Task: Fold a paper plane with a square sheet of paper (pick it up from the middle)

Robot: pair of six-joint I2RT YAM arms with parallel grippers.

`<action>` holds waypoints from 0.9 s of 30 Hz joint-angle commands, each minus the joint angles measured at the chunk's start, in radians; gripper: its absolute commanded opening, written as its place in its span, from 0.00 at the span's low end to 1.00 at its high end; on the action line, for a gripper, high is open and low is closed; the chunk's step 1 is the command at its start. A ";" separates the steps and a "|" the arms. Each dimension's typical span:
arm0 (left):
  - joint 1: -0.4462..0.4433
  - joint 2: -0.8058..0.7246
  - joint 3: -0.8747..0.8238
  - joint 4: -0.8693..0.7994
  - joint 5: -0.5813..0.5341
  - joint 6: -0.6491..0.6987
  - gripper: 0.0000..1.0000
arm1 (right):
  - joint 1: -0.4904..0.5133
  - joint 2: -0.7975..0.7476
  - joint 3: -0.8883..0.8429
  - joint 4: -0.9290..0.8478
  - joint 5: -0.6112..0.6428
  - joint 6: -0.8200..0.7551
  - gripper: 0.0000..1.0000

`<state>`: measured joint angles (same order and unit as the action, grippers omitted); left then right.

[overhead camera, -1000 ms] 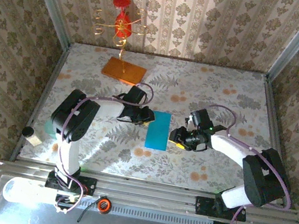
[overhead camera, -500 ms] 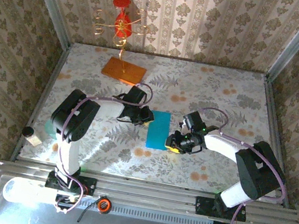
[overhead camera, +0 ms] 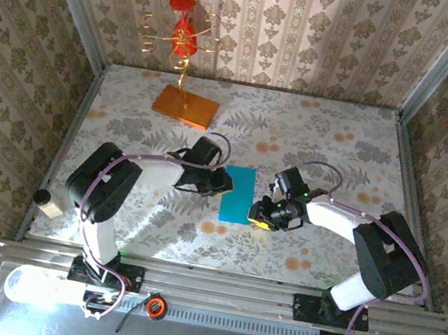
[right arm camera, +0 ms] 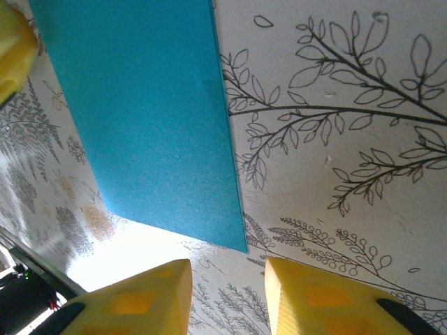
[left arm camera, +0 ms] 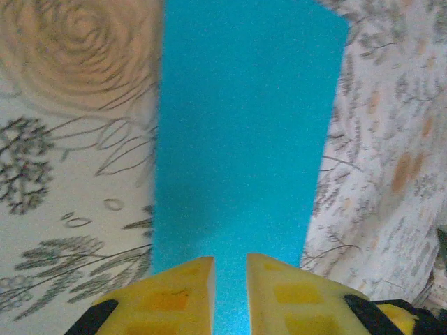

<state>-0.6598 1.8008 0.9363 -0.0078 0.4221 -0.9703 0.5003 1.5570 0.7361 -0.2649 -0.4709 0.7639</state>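
The square sheet of paper (overhead camera: 237, 194) lies flat on the flowered table as a narrow cyan-blue rectangle, long side running away from the arms. My left gripper (overhead camera: 223, 183) rests over its left edge. In the left wrist view the yellow fingertips (left arm camera: 230, 259) stand a narrow gap apart above the paper (left arm camera: 244, 125), which shows flat between them. My right gripper (overhead camera: 258, 212) is at the sheet's near right corner. Its jaws (right arm camera: 228, 264) are open over bare table, just short of the paper's corner (right arm camera: 140, 118).
An orange slab (overhead camera: 185, 106) lies at the back left, and a red and gold wire ornament (overhead camera: 182, 34) stands up behind it. Patterned walls close the table on three sides. A small white object (overhead camera: 48, 203) sits at the left edge.
The right gripper slid left to the sheet's near right corner and its jaws narrowed. The left gripper shifted a little nearer, onto the paper's left edge.
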 commanded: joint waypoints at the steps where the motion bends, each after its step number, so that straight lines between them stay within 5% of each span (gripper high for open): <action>1: -0.001 0.035 -0.007 -0.006 -0.008 -0.028 0.20 | 0.005 -0.011 -0.014 0.001 0.004 0.014 0.35; 13: 0.040 0.065 -0.122 0.045 -0.070 -0.158 0.12 | 0.012 0.014 -0.013 0.017 -0.002 0.012 0.32; 27: 0.042 0.078 -0.125 0.044 -0.060 -0.154 0.11 | 0.017 0.050 0.000 0.034 -0.001 0.014 0.30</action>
<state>-0.6323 1.8240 0.8509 0.1360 0.4461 -1.1080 0.5095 1.5894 0.7307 -0.2333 -0.4713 0.7643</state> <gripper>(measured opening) 0.112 0.301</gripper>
